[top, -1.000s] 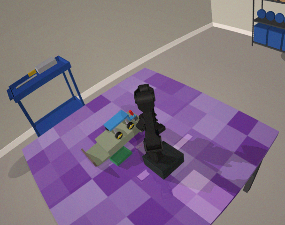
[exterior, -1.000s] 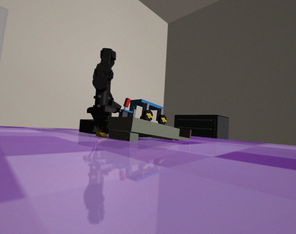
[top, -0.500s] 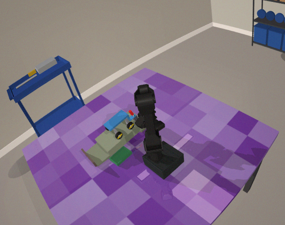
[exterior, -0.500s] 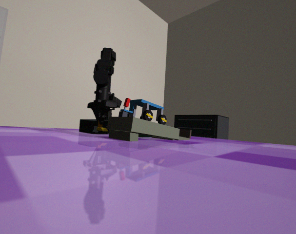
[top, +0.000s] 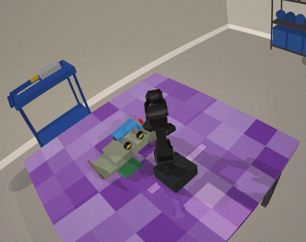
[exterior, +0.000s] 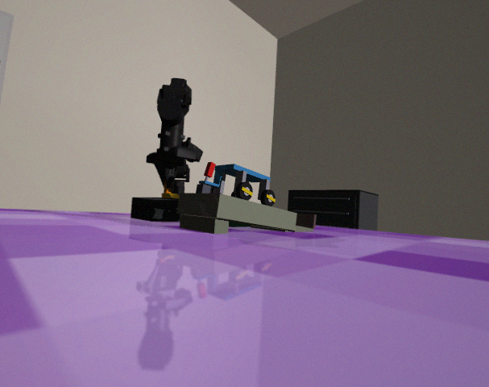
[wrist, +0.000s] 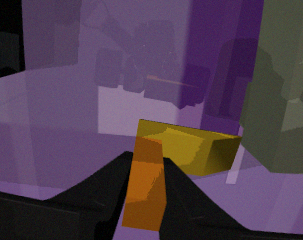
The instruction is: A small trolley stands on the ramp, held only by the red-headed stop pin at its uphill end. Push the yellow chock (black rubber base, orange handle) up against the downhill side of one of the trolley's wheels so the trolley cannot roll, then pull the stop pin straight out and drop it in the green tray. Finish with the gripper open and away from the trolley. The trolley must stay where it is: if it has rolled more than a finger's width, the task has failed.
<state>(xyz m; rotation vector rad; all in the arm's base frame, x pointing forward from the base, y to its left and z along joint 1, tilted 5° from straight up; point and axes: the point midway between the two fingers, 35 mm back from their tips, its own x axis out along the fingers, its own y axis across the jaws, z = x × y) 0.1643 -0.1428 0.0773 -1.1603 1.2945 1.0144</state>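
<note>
The pincer grips the chock by its blocky orange handle — yellow wedge raised off the glossy, checkered bench, beside the smooth grey-green ramp.
</note>
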